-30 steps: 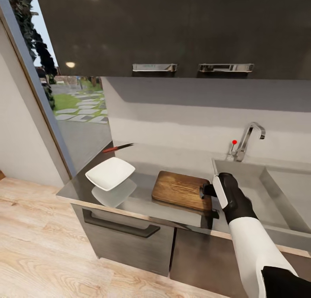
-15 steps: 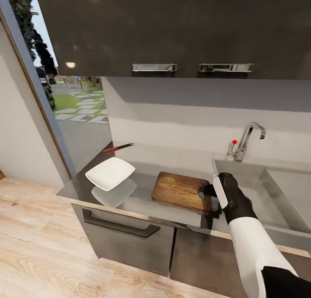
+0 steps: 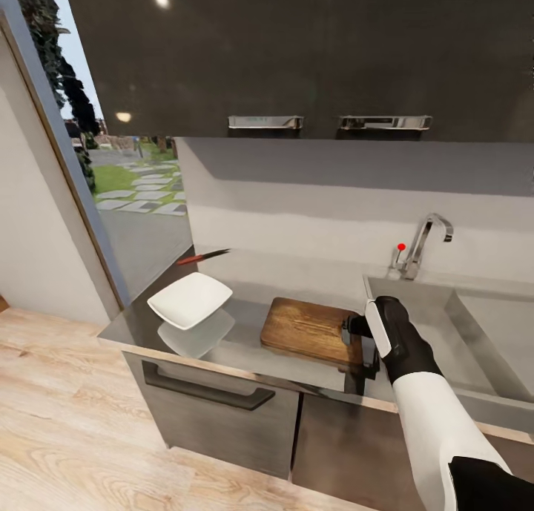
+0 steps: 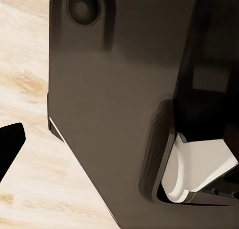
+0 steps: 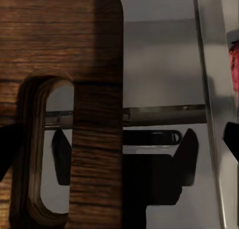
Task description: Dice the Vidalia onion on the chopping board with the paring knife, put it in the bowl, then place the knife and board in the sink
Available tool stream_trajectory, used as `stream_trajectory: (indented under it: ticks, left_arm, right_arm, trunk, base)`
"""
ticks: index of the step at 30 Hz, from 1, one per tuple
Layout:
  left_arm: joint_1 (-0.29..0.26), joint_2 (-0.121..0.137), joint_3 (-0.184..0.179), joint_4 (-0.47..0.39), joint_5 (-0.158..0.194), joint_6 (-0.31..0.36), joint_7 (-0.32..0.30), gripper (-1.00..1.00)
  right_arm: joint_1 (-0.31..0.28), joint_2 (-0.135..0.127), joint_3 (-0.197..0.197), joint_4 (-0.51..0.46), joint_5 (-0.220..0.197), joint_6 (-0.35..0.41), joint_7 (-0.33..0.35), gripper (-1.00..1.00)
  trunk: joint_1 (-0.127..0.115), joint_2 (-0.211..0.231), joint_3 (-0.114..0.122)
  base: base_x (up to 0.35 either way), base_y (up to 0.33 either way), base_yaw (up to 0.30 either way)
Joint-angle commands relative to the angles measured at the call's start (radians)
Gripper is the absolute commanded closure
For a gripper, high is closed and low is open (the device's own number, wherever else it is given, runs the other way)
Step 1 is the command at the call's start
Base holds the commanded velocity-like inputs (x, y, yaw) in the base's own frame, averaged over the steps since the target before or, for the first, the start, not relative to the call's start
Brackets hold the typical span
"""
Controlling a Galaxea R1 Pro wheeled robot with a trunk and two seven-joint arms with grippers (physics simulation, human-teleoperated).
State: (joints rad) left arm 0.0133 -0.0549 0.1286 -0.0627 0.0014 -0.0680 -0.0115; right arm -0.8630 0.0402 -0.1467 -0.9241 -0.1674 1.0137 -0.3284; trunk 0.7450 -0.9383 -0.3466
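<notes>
The chopping board (image 3: 311,330) is seen lying flat on the countertop (image 3: 245,348), between the bowl (image 3: 190,299) on its left and the sink (image 3: 452,325) on its right. Its long axis runs left to right, slightly skewed, and the short edge with the slot handle hole points right, toward the sink. In the right wrist view the slot (image 5: 45,149) of the chopping board (image 5: 59,54) is shown close up, with the glossy grey worktop (image 5: 159,64) visible through and beside it.

The right gripper (image 3: 356,331) is held at the board's right short edge, with the black-gloved wrist and white forearm reaching in from the near right. Its fingers lie at that edge, but whether they are clenched on the wood or released cannot be told from the pictures.

The paring knife (image 3: 202,256) is found at the far left corner of the countertop, well apart from the board. It lies nearly left to right, its red-orange handle to the left and its dark blade pointing right and slightly away. The white square bowl rests near the left end of the worktop, and its reflection is seen in the glossy surface below it.

The chrome tap (image 3: 424,242) with its red knob stands at the far edge of the sink. In the left wrist view a dark finger tip (image 4: 9,144) of the left gripper is seen over a pale wood floor (image 4: 30,189); the state of that claw cannot be told.
</notes>
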Motion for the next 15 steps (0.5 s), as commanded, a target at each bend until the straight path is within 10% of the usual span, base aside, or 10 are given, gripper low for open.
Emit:
stream_trajectory:
  ticks: [1, 15]
  left_arm:
    - [0.001, 0.000, 0.006, -0.002, 0.000, -0.001, -0.002, -1.00]
    - [0.001, 0.001, 0.006, -0.002, 0.000, -0.002, -0.002, -1.00]
  right_arm:
    - [-0.001, 0.001, -0.002, -0.001, -0.011, 0.002, -0.009, -1.00]
    - [-0.001, 0.001, -0.001, -0.002, -0.011, 0.002, -0.009, -1.00]
  trunk:
    - [0.000, -0.001, 0.001]
    - [0.000, -0.001, 0.023]
  base:
    - [0.000, 0.000, 0.000]
    - [0.000, 0.000, 0.000]
